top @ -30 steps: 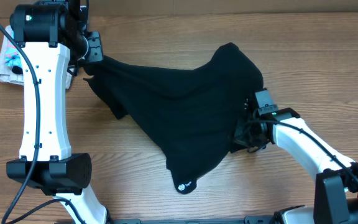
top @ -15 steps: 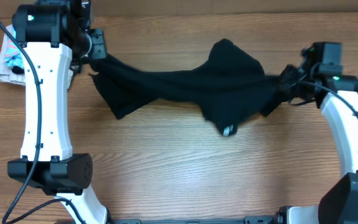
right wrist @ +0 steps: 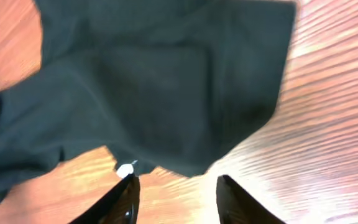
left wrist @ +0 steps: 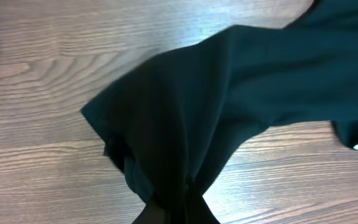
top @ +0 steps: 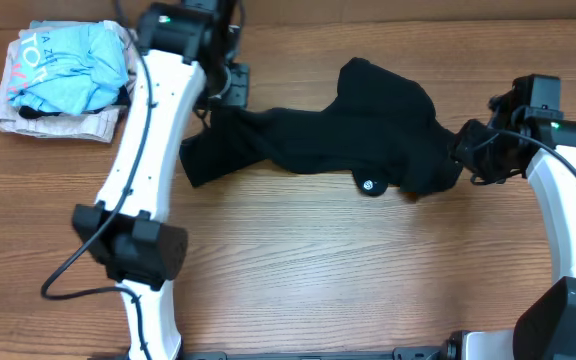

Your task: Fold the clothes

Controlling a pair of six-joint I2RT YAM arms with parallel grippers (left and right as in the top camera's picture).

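Black garment (top: 368, 130) bunched, stretched 9-to-3 across desk (top: 318, 270); white mark (top: 369, 186) at 6 edge. Left fingers (top: 230, 90) clenched on garment; right fingers (top: 465, 150) released.

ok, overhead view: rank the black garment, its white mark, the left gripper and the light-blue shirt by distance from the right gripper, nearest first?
1. black garment: its right edge lies right at the right gripper.
2. white mark: on the garment's lower edge, mid-view.
3. left gripper: upper left of centre, at the garment's other end.
4. light-blue shirt: top-left corner of the view.
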